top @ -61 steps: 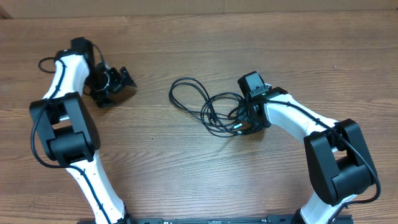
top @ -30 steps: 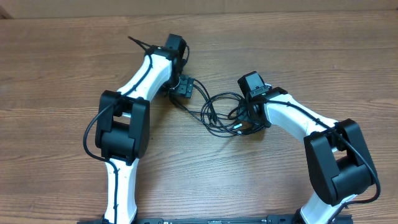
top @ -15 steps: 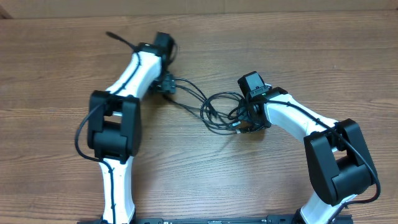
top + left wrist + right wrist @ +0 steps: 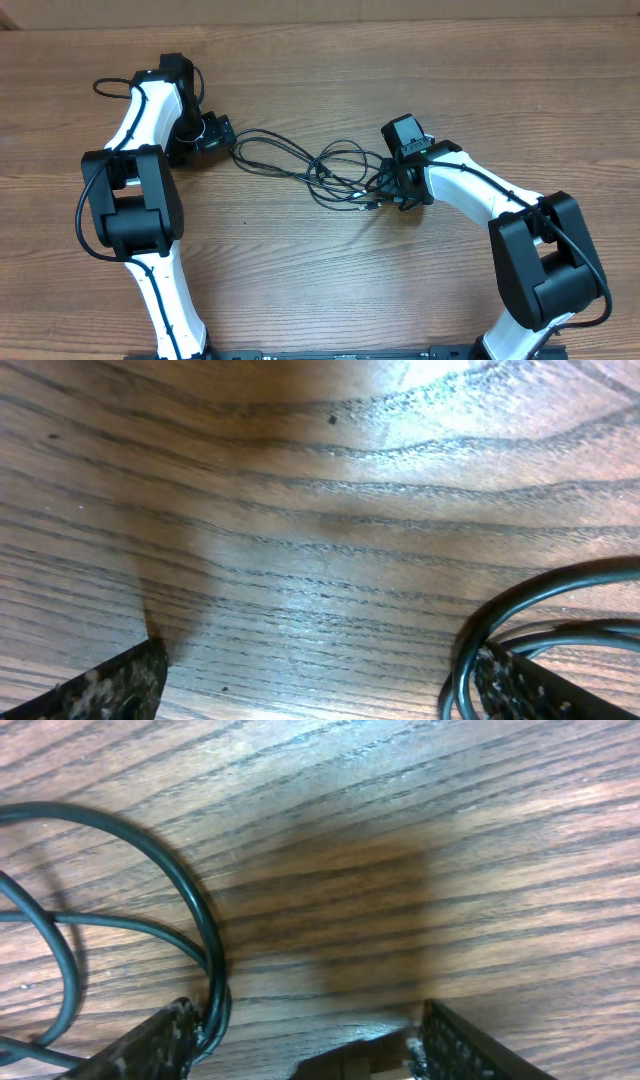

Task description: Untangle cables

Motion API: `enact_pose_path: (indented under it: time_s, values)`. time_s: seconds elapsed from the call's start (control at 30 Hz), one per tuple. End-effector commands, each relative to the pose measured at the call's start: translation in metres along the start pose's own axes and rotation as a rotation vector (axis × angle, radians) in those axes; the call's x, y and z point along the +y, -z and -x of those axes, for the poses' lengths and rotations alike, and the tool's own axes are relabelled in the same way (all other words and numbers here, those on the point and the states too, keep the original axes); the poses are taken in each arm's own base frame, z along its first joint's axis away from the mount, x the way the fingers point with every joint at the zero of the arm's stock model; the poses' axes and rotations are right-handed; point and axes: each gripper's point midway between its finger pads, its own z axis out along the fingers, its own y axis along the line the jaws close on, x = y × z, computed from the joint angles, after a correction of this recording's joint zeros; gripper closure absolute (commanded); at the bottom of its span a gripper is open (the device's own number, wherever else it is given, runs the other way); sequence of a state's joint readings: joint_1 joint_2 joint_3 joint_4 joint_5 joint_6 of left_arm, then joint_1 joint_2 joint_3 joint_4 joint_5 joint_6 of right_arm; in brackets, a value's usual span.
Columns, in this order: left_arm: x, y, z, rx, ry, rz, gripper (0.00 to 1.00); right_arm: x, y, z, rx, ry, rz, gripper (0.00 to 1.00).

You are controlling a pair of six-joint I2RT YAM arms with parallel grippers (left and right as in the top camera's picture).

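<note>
The main risk sits at the left end of the cables. There the left gripper has nothing clamped, but a pull away from the cables would likely drag them along. Closing where it is could trap two or three strands together instead of a single one. At the middle of the cables the strands cross and bunch into a knot-like cluster, and drawing both ends apart from here would probably cinch it tighter rather than free it. At the right end of the cables, the right gripper gives no anchor. A tug from the other side could therefore drag the whole bundle across the table. The left gripper's jaws stand spread wide and grasp nothing. One finger is inside a curved loop at the cables' left end, perhaps brushing it, with bare wood across the rest of the gap. The cables lie flat on the table, stretched out as loose loops between the two grippers. The right gripper's jaws are also parted and released. A curved strand at the cables' right end runs down against the inner edge of one finger, apparently touching it but not pinched. A small dark shape low between these jaws is too unclear to name.
</note>
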State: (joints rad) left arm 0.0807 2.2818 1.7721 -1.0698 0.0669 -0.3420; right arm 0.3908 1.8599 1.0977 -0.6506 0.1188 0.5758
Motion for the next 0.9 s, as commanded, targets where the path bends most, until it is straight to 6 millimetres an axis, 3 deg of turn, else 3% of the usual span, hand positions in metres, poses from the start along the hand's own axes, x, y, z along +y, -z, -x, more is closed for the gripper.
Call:
enact_pose_path:
  time_s: [0.0, 0.17, 0.43, 0.67, 0.87]
  values:
    - [-0.001, -0.042, -0.016, 0.077, -0.026, 0.035, 0.01, -0.017, -0.01, -0.015, 0.044, 0.002, -0.062, 0.27]
    - [-0.032, -0.042, -0.021, 0.058, -0.172, 0.016, 0.0, -0.007, 0.0, -0.006, 0.045, 0.011, -0.038, 0.19]
    - [-0.079, -0.019, -0.03, 0.037, -0.403, 0.009, 0.01, 0.05, 0.049, 0.026, 0.045, 0.143, 0.169, 0.15]
    - [-0.111, -0.02, -0.042, 0.01, -0.503, 0.003, 0.0, 0.052, 0.043, 0.027, 0.024, 0.192, 0.178, 0.12]
    - [-0.109, -0.02, -0.039, -0.032, -0.53, 0.098, 0.01, 0.043, 0.021, 0.03, -0.028, 0.26, 0.122, 0.12]
